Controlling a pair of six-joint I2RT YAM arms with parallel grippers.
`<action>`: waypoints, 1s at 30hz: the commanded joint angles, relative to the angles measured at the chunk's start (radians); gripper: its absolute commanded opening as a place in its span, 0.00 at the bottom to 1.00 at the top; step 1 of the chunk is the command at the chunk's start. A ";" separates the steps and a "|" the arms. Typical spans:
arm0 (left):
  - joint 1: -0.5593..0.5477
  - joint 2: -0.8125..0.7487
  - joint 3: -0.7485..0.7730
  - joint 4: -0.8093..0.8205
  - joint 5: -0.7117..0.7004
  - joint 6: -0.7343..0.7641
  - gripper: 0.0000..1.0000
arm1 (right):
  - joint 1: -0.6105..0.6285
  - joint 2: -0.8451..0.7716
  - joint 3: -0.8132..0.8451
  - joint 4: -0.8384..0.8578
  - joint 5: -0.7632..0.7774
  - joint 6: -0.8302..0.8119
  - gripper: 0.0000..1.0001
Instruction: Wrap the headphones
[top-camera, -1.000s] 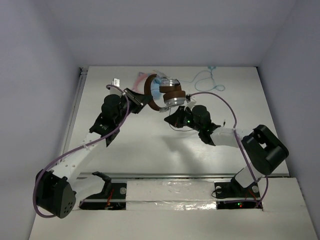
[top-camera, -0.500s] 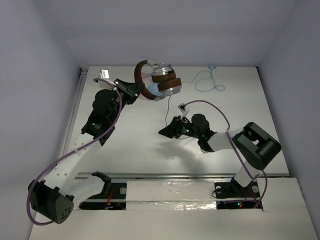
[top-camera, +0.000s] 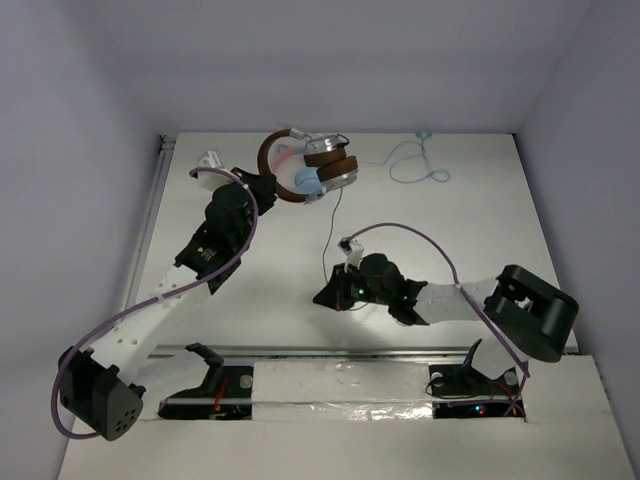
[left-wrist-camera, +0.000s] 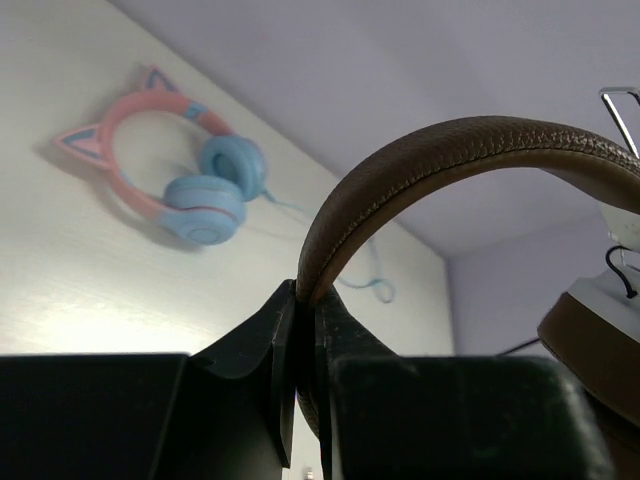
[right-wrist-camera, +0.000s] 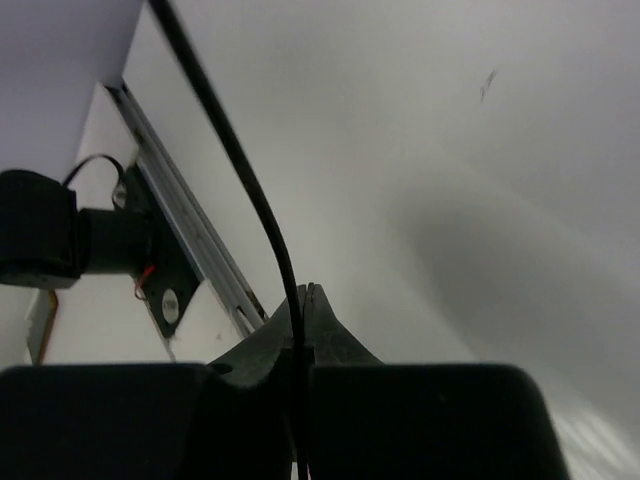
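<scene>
The headphones (top-camera: 330, 166) hang at the back of the table, held by their brown headband (left-wrist-camera: 450, 150). My left gripper (top-camera: 262, 184) is shut on that headband, which is pinched between its fingertips (left-wrist-camera: 305, 292) in the left wrist view. A brown ear pad (left-wrist-camera: 600, 345) shows at the right edge there. The thin black cable (top-camera: 329, 228) runs down from the cups to my right gripper (top-camera: 322, 297), low over the table's middle. In the right wrist view the cable (right-wrist-camera: 232, 150) passes between the shut jaws of the right gripper (right-wrist-camera: 308, 292).
The pink cat-ear headphones (left-wrist-camera: 165, 172) lie on the table behind the brown pair, with one light blue cup (top-camera: 308, 181) showing and a pale blue cable (top-camera: 415, 160) curling to the back right. A metal rail (right-wrist-camera: 185, 230) runs along the near edge.
My right gripper has moved toward the near edge, and the black cable now stretches out below the cups. My left arm has shifted the headphones a little back and to the left.
</scene>
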 joint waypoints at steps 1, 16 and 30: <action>-0.046 0.027 -0.026 0.057 -0.212 0.045 0.00 | 0.085 -0.087 0.060 -0.190 0.134 -0.040 0.00; -0.255 0.172 -0.164 -0.070 -0.481 0.138 0.00 | 0.237 -0.408 0.380 -1.059 0.319 -0.206 0.00; -0.373 0.100 -0.244 -0.053 -0.273 0.329 0.00 | 0.214 -0.310 0.656 -1.331 0.624 -0.390 0.00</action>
